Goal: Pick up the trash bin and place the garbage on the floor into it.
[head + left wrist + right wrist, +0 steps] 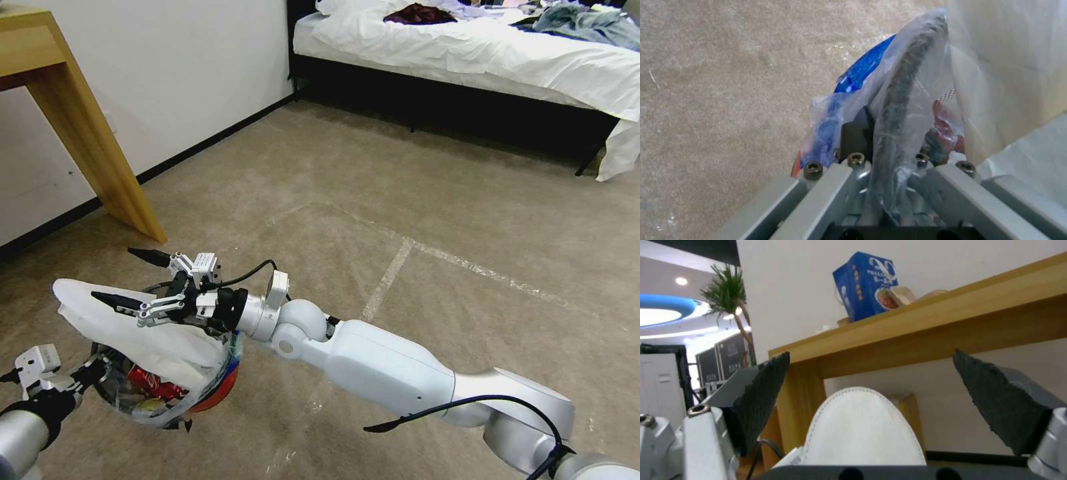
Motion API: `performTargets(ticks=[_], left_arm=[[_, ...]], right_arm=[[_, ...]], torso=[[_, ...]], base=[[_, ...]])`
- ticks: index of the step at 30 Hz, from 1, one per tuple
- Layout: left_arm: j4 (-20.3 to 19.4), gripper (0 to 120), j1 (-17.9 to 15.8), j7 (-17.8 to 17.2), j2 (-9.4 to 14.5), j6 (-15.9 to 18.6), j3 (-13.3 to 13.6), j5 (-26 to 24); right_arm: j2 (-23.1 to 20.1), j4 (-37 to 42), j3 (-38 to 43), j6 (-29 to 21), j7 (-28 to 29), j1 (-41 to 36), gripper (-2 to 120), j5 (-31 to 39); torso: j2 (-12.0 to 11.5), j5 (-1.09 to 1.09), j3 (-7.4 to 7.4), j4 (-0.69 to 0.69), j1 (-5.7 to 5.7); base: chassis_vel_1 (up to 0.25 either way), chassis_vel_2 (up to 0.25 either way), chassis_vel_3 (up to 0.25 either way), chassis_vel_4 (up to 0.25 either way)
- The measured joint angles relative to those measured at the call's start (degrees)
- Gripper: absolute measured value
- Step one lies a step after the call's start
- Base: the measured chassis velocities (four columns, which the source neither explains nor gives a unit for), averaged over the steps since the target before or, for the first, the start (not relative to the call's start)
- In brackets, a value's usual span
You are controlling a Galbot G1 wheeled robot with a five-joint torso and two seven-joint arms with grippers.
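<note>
Your trash bin: red body mostly hidden under the white slipper and bag. Left gripper: fingertips hidden behind rim. Table: cut off at frame edge.

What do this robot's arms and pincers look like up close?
The right arm is glossy white with rounded silver joints and a loose black cable looping along it. Its right pincer has pale metal linkages and two thin black pointed fingers with rough textured pads. The left pincer is built alike: grey-white metal bars with brass-coloured bolts, on a silver wrist with a black collar.
</note>
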Motion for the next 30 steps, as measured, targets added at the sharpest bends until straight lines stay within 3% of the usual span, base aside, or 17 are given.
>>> performTargets(ticks=[30], left_arm=[[1.11, 1, -0.59, -0.03, 0.47, 0.00, -0.06, 0.01]], right_arm=[[-1.90, 5.30, 3.90, -1.00, 1.26, 1.31, 95, 1.28]], torso=[[0.00, 0.00, 0.00, 0.00, 0.00]], base=[[0.000, 0.000, 0.000, 0.000]])
